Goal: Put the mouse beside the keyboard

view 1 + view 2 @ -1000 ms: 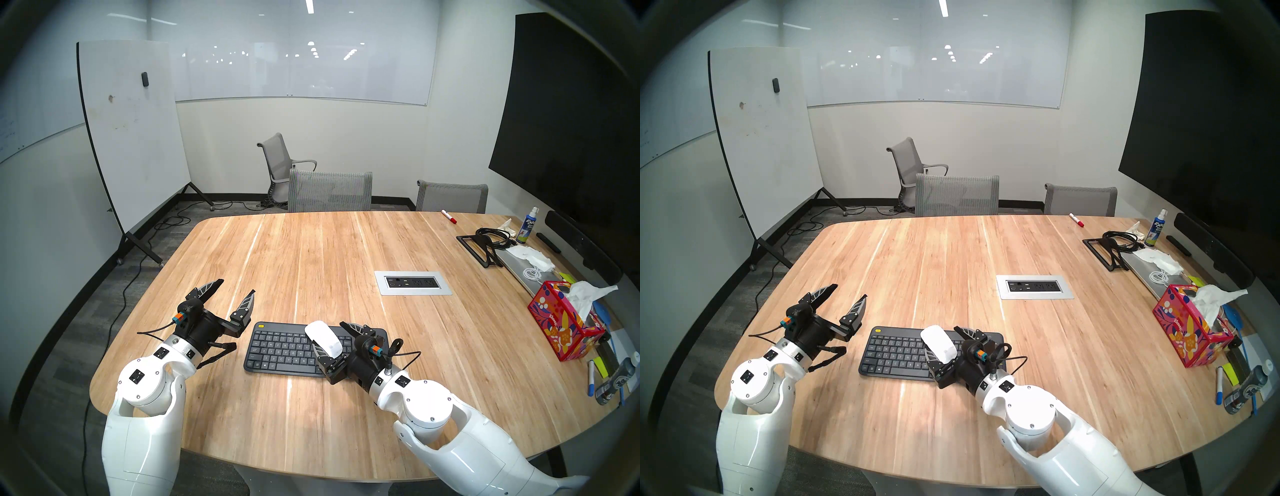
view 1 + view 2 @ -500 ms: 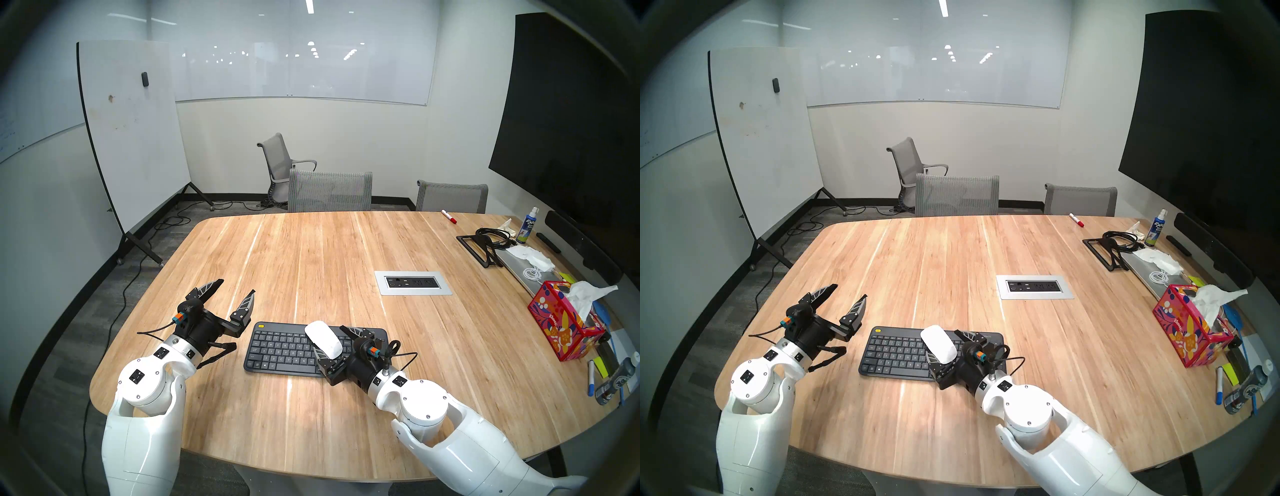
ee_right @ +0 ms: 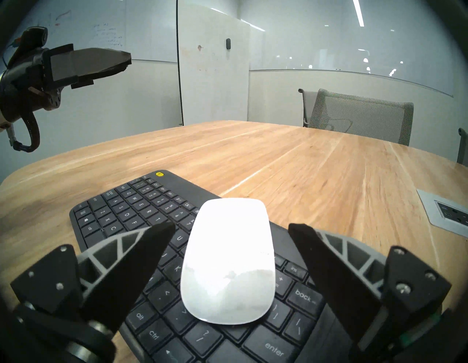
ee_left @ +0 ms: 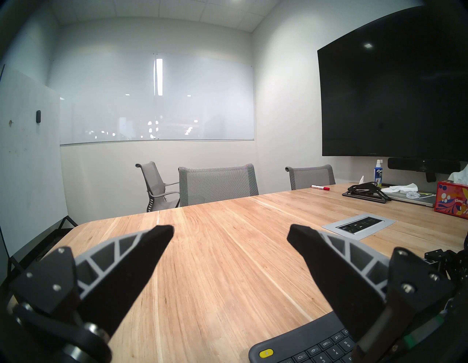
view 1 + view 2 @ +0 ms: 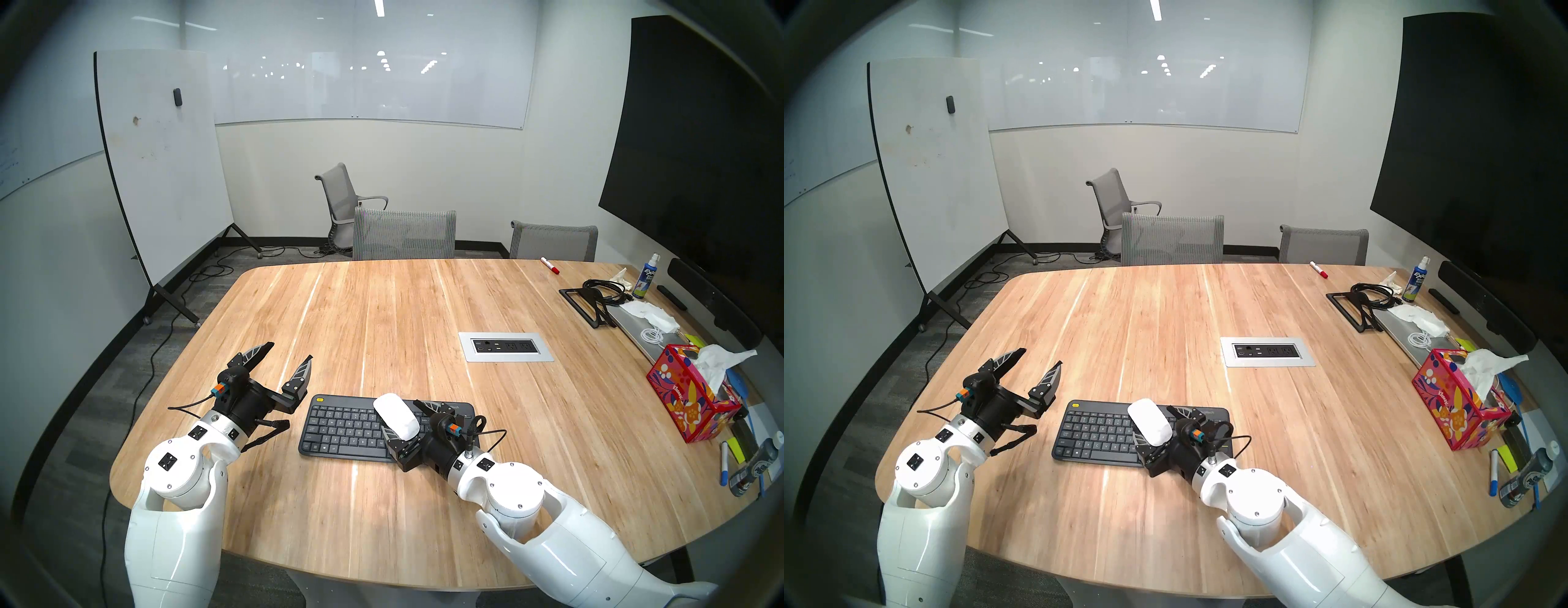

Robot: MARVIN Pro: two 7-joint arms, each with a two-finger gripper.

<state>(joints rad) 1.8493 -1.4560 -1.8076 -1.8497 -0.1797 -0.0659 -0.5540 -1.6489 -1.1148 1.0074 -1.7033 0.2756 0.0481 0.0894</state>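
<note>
The mouse (image 3: 229,261) is lying on the keyboard (image 3: 141,210), between the spread fingers of the right gripper (image 3: 231,237), untouched. The left gripper (image 5: 282,361), at nine o'clock, is holding nothing, fingers apart. At three o'clock, a tissue box (image 5: 687,403) is holding a tissue (image 5: 717,361).

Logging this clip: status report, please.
Both grippers open: right gripper straddling mouse, left gripper idle. Mouse lying on keyboard, ungrasped. Nothing blocking table beside keyboard.

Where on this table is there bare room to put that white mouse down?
Bare wood lies right of the keyboard, between it and the tissue box, and beyond it toward the power outlet. The mouse lies on the keys. The table's far right edge is crowded with clutter.
</note>
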